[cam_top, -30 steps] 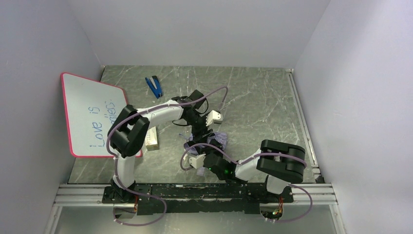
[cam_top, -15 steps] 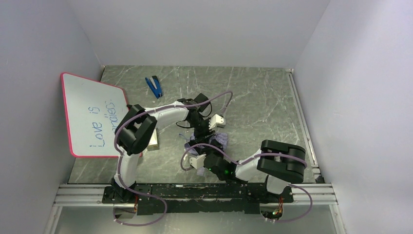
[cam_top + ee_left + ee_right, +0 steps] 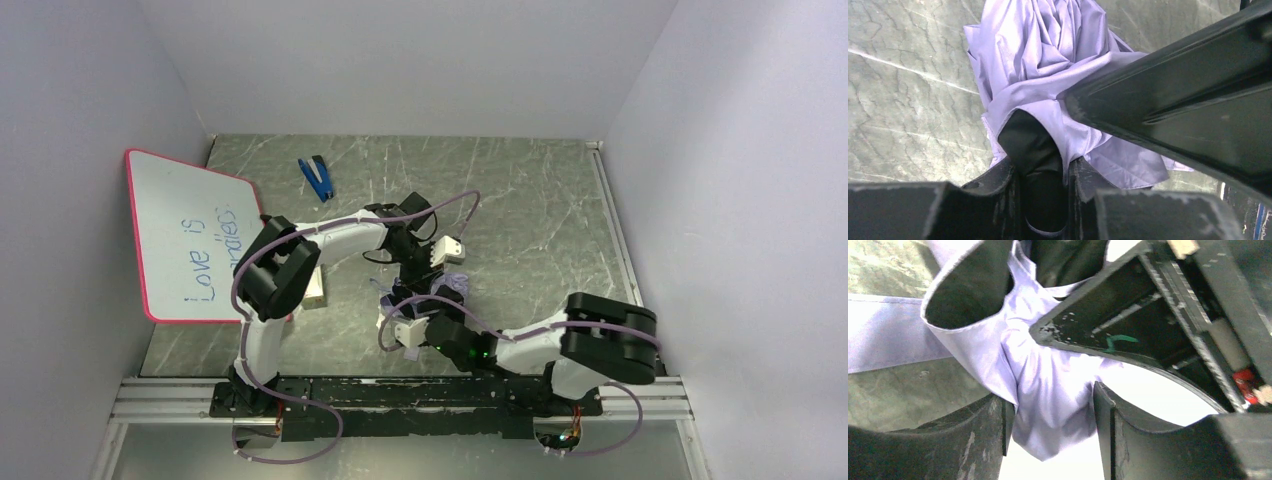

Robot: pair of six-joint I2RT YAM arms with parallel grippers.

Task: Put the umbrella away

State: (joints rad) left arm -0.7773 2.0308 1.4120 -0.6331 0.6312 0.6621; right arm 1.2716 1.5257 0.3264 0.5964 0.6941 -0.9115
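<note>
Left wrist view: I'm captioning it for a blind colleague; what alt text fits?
The left gripper pinches a black-lined fold of the umbrella, whose pale lavender fabric lies bunched on the grey marbled table. A black part of the right arm cuts across the right side.

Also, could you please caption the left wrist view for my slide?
Left tool grips a dark fold of the bunched lavender umbrella over the grey table.

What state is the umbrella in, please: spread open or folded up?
Folded up, though loosely: the umbrella fabric lies bunched in crumpled pleats on the table, not stretched out.
</note>
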